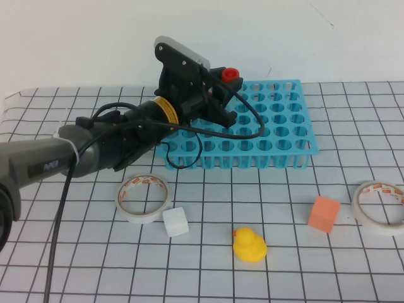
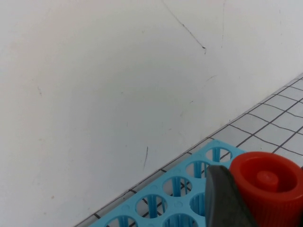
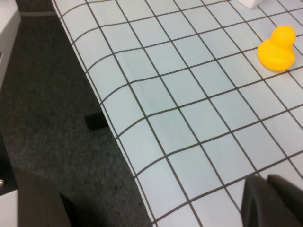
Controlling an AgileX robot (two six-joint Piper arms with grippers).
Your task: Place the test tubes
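Left gripper (image 1: 225, 85) clamps a red-capped test tube (image 1: 230, 74) above the far-left part of the blue plastic test-tube rack (image 1: 278, 123) on the grid-patterned table (image 1: 284, 265); whether the tube's tip has entered a hole cannot be told. Right gripper (image 3: 272, 201), fingers pressed together and holding nothing, hangs over the table's near edge. In front of the rack lie 2 white tape rolls (image 1: 143, 197), a white cube (image 1: 176, 221), a yellow rubber duck (image 1: 249, 245) and an orange cube (image 1: 324, 214).

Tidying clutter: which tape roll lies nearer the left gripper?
The roll by the white cube; the other roll, far right. Left gripper grips a tube over the rack; right gripper, shut, near table edge.
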